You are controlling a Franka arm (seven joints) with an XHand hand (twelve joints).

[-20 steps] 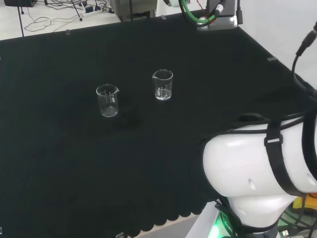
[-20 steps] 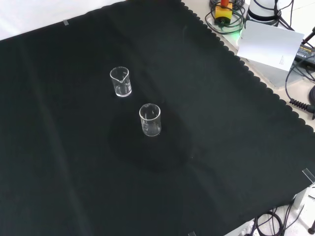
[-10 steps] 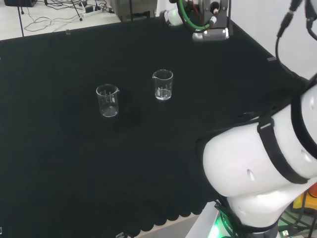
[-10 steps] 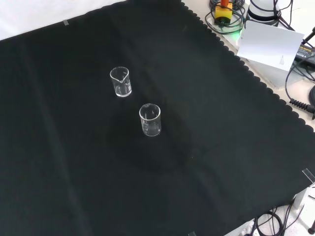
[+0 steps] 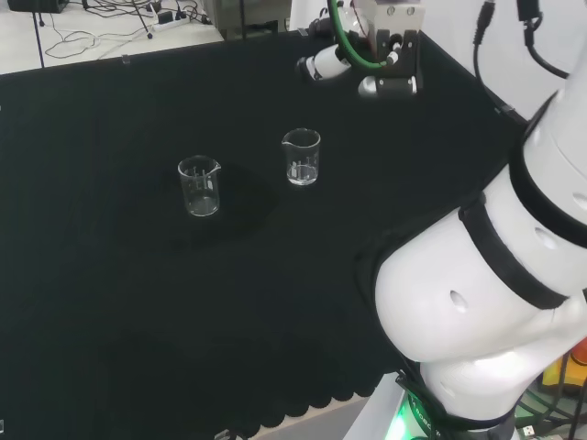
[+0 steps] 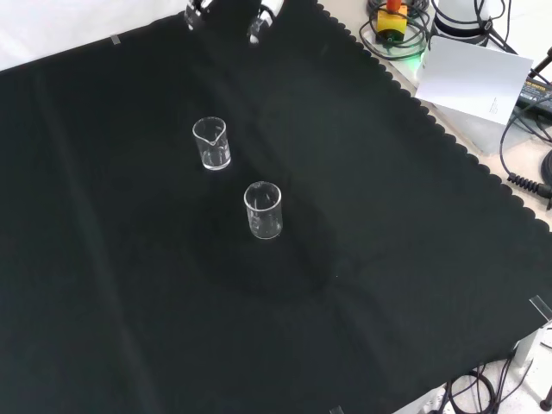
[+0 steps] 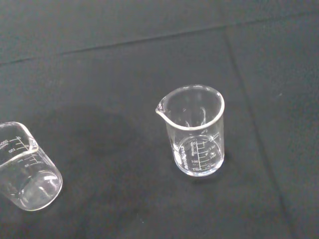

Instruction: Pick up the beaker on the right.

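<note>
Two clear glass beakers stand upright on the black cloth. In the head view the right beaker [image 5: 302,158] has its spout to the left, and the left beaker [image 5: 199,187] stands nearer the camera. In the front view they show as the upper beaker [image 6: 211,144] and the lower beaker [image 6: 263,210]. The hand [image 5: 317,65] hangs in the air beyond and to the right of the right beaker, apart from it, with nothing in it. Its white fingertips [image 6: 258,22] are spread at the front view's top edge. The wrist view has one beaker [image 7: 196,131] in the middle and another [image 7: 25,172] at the edge.
The arm's big white links [image 5: 477,302] take up the head view's right side. The cloth's scalloped edge [image 6: 431,121] runs along the front view's right, with a white box [image 6: 479,82] and cables past it.
The arm has swung over and the hand has come lower into the top of the head and front views, nearer the beakers. Both beakers stand where they were.
</note>
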